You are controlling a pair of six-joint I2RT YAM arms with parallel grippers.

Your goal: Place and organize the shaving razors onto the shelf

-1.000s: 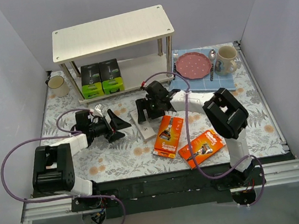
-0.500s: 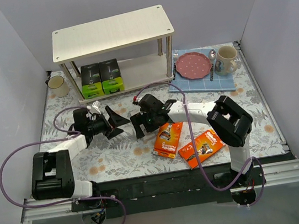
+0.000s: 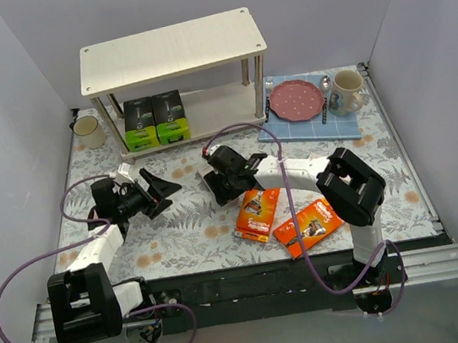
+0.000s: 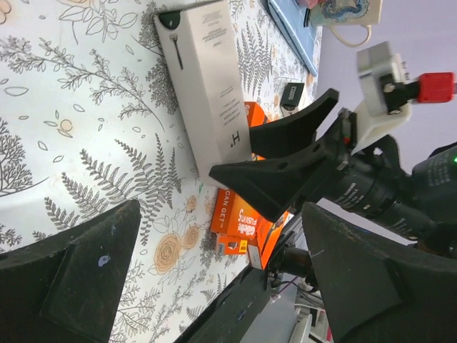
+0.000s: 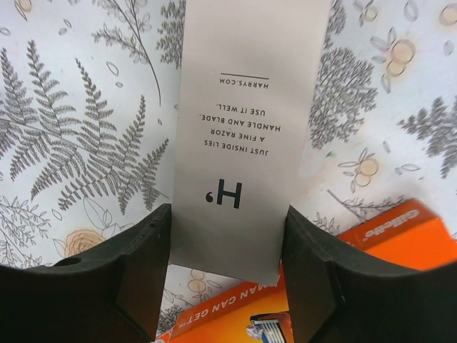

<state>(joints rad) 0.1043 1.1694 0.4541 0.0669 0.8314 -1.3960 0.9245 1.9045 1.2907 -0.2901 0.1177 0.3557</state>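
Observation:
The shelf (image 3: pixel 169 50) stands at the back with two black-and-green razor packs (image 3: pixel 155 120) on its lower board. Two orange razor packs lie on the table, one (image 3: pixel 257 211) just right of my right gripper and one (image 3: pixel 309 225) nearer the front; they also show in the left wrist view (image 4: pixel 239 218). One slim white box (image 5: pixel 246 107) lies flat on the table. My right gripper (image 3: pixel 218 183) (image 5: pixel 228 214) is low over its near end, with both fingers pressed against its long edges. My left gripper (image 3: pixel 162 193) (image 4: pixel 218 214) is open and empty, to the left of the white box (image 4: pixel 207 78).
A blue mat (image 3: pixel 346 125) with a red plate (image 3: pixel 296 99), cutlery and a mug (image 3: pixel 347 90) lies at the back right. Another mug (image 3: pixel 89 131) stands left of the shelf. Grey walls close in both sides.
My right gripper stayed low and closed on the white box and now has its fingers on the box's sides. My left arm drew back to the left, still open.

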